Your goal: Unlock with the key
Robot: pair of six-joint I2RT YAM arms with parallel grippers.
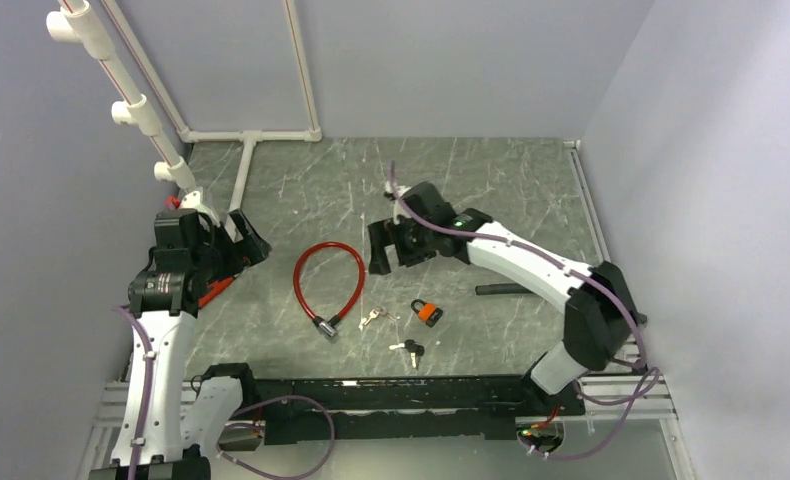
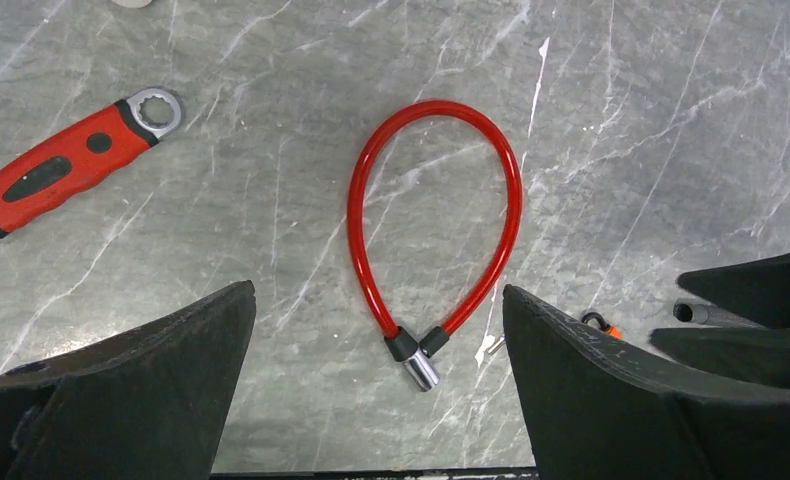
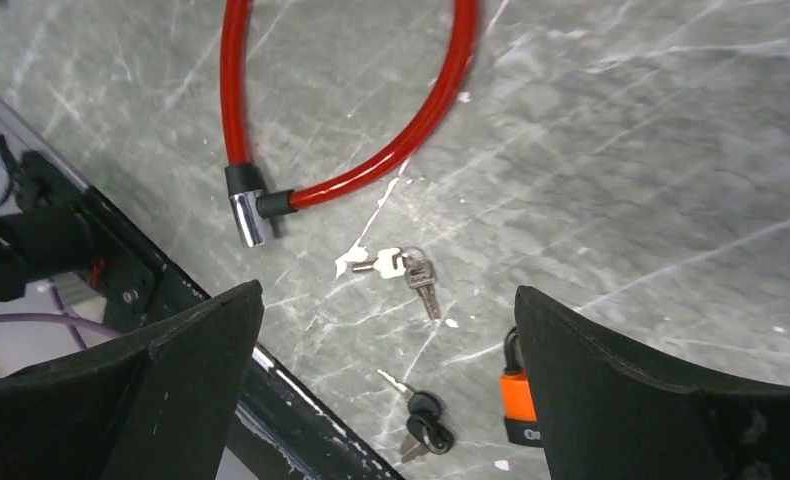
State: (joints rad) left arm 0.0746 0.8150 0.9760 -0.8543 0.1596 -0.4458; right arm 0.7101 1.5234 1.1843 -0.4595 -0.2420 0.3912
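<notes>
A red cable lock [image 1: 328,283] lies looped on the table, its chrome cylinder [image 2: 421,371] toward the near edge; it also shows in the right wrist view [image 3: 371,165]. A small orange padlock [image 1: 427,312] lies right of it, partly hidden behind my right finger [image 3: 518,400]. Silver keys [image 1: 373,317] [image 3: 408,270] lie between them. Black-headed keys [image 1: 409,349] [image 3: 423,415] lie nearer the front. My left gripper [image 1: 249,240] is open and empty, left of the cable lock. My right gripper [image 1: 389,245] is open and empty, above the table behind the keys.
A red-handled wrench [image 2: 66,165] lies on the table at the left, under my left arm [image 1: 214,290]. A black rod [image 1: 506,289] lies right of the padlock. White pipes [image 1: 251,135] run along the back left. A black rail [image 1: 391,395] borders the near edge.
</notes>
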